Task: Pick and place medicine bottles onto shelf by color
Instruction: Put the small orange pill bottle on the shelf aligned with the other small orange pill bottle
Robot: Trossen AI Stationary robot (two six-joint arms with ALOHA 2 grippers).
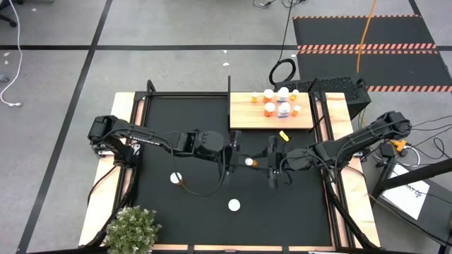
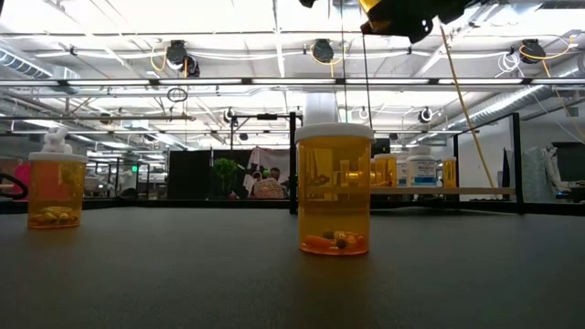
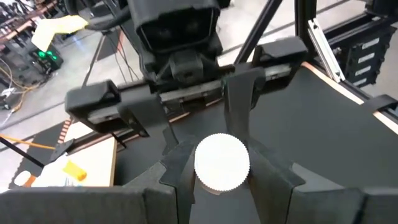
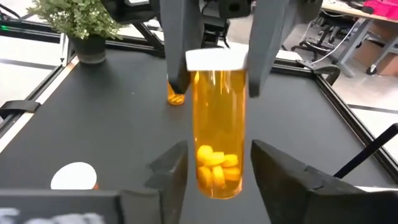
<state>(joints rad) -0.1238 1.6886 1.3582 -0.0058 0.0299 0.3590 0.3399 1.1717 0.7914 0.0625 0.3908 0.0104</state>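
An orange medicine bottle with a white cap hangs in the air above the middle of the black mat, lying about level. Its cap points toward my left arm and its base with the yellow pills points toward my right arm. My left gripper is shut on it. My right gripper faces it from the other side, open. Its two fingers stand on either side of the bottle's base end with narrow gaps. Two more bottles stand upright on the mat. The shelf carries several bottles. My left gripper pinches the bottle at its cap end between its two fingers, one on each side of the cap. The fingers come about level from the table's left and lie along the bottle. The bottle is lifted clear of the mat, with its orange body sticking out beyond the fingertips.
The shelf board lies at the far right of the mat, its bottles clustered toward its right half. A yellow tag lies just in front of it. A potted plant stands at the near left corner. A black frame post rises at the shelf's left edge.
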